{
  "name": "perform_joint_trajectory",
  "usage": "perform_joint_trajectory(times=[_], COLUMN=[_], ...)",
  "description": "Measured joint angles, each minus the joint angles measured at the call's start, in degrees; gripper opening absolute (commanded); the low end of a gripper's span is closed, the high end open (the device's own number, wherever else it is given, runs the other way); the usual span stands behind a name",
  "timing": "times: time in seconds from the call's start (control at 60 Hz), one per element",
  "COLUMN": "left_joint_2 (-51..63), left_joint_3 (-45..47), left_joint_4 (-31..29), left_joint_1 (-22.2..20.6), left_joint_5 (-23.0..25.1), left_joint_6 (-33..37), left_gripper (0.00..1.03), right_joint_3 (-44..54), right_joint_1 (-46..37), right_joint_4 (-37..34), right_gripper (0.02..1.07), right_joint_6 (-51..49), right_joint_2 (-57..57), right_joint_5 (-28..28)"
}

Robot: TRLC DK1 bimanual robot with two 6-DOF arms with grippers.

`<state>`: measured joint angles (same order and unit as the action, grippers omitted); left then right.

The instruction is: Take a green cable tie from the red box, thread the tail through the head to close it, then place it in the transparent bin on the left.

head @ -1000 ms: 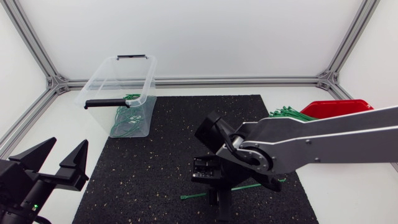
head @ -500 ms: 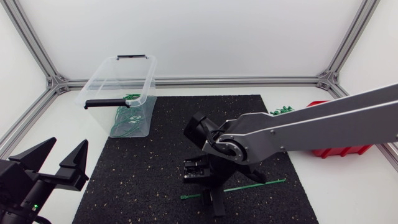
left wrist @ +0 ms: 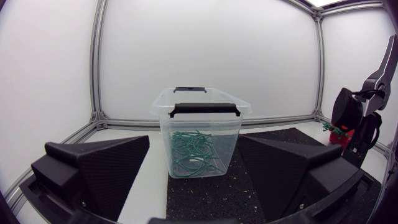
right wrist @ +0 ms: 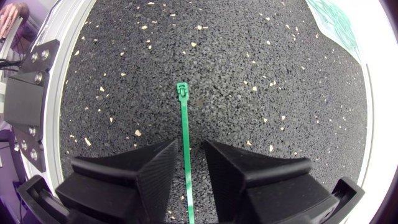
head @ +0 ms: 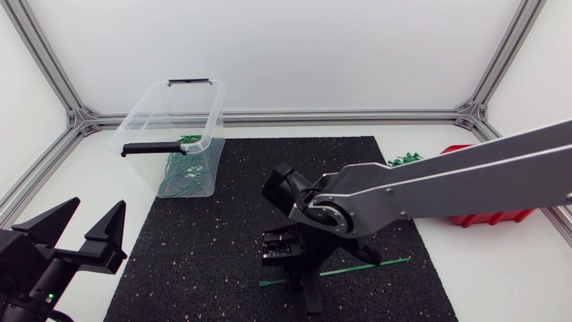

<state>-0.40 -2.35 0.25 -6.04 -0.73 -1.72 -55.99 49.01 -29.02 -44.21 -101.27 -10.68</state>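
Our right claw [right wrist: 191,148] stands low over the black mat [right wrist: 249,81]. Its fingers are a little apart, one on each side of the green cable tie [right wrist: 183,124], which lies flat there. We judge this is to pinch it. Our left claw [head: 98,211] stays wide open in the air, away from the clear bin, probably ready for threading.

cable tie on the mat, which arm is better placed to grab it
Right: the right tool, open, straddles the green cable tie on the mat; the left tool sits well away, off the mat.
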Motion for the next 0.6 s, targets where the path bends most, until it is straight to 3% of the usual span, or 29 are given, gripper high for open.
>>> perform_joint_trajectory(times=[0.6], left_joint_2=[0.0], left_joint_3=[0.0], left_joint_4=[0.0], left_joint_1=[0.0], left_joint_5=[0.0], left_joint_6=[0.0], left_gripper=[0.99], right_joint_3=[-3.7], right_joint_1=[-4.5], right_joint_4=[1.4], right_gripper=[0.29], right_joint_6=[-1.3], right_joint_2=[-1.2], right_joint_5=[1.7])
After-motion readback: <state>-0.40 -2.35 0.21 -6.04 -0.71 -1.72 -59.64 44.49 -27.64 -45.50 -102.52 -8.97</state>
